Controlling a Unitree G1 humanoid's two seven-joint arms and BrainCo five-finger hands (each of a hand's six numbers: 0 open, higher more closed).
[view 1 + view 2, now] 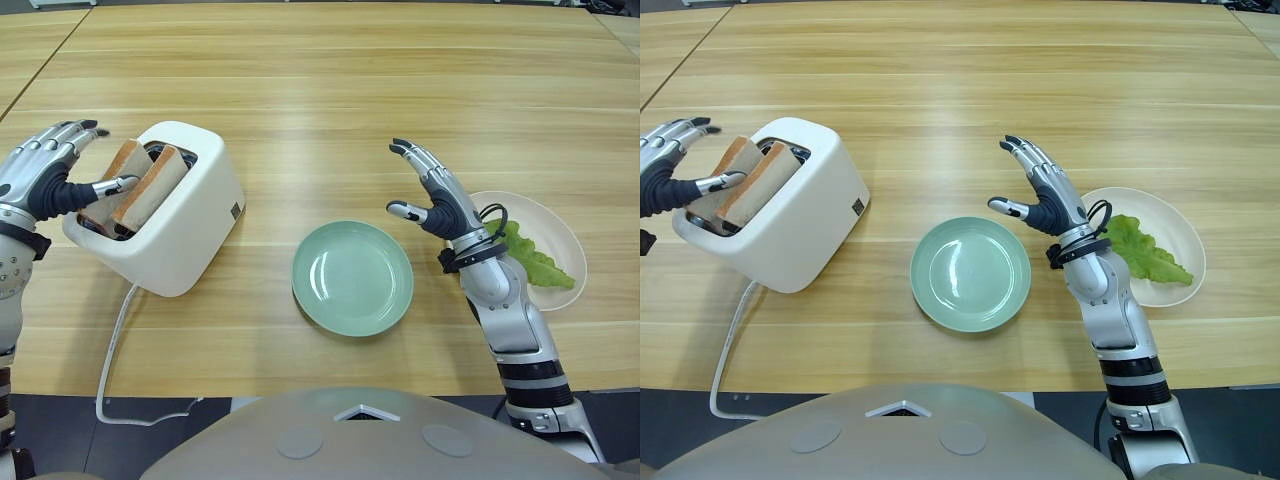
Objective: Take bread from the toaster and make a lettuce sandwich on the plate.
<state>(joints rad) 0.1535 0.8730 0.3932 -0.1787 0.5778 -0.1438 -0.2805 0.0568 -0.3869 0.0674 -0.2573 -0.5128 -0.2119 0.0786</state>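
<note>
Tan bread slices (150, 190) seated in toaster (190, 225) slots; judged light, stiff, crumbly, to be pinched across broad faces near top; left hand (42, 180) spread around outer slice, unclosed; right hand (440, 200) open, well right of toaster.

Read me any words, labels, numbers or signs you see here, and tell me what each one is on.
Small dark mark on the side of the toaster: too small to read.
No text shows on the green plate, the white plate, the bread or the lettuce.
</note>
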